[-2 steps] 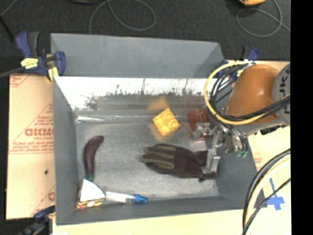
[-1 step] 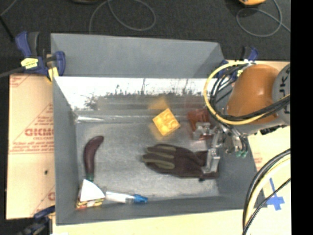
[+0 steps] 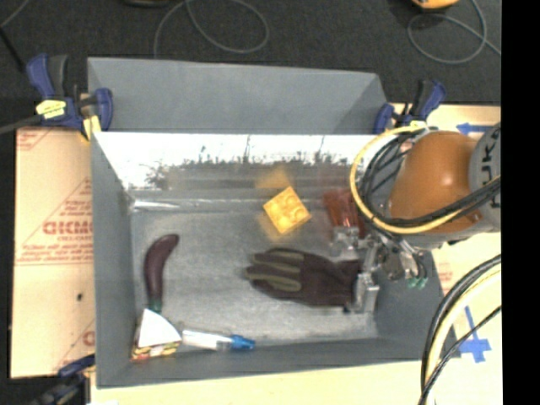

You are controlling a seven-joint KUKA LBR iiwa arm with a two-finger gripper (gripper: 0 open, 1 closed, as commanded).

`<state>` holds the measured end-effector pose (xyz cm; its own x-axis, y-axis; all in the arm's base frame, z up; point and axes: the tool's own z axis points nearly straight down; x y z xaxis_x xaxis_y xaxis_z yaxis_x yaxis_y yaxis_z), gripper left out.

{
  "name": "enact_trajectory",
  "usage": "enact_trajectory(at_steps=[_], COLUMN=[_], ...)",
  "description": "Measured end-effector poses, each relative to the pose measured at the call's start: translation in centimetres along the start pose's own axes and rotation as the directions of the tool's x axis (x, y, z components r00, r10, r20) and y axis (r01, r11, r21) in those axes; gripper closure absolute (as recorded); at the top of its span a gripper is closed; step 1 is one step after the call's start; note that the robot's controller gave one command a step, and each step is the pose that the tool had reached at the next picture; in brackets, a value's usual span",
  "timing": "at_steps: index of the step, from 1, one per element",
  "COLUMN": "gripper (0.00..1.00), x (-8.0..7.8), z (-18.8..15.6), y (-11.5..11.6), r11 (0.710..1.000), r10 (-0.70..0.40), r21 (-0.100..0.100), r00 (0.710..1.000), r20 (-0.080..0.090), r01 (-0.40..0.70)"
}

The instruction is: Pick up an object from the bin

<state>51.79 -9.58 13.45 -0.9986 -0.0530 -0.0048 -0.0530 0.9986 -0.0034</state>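
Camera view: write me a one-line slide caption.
KUKA arm poised at the cuff end of a dark glove, yellow block beside it, in the grey bin.

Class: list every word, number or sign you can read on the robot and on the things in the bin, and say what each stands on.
"KU": dark letters on the arm's pale casing, at the view's right.
Yellow block: marks on its top face, too blurred to read.
White packet in the near left corner: coloured print at its lower edge, too small to read.
Nothing else legible.
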Motion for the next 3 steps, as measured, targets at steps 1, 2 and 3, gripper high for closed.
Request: enact_trajectory(at_steps=[1, 2, 3], gripper=[0.0, 1.0, 1.0], x=[0.4, -0.3, -0.3], z=[0.6, 3.6, 3.6], y=[0.9, 3.1, 3.1], r11=[0.988, 0.981, 0.982], r10=[-0.152, 0.192, 0.191], r21=[-0.001, 0.001, 0.001], r00=[0.988, 0.981, 0.982], r20=[-0.002, 0.0, 0.0], r01=[0.152, -0.192, -0.191])
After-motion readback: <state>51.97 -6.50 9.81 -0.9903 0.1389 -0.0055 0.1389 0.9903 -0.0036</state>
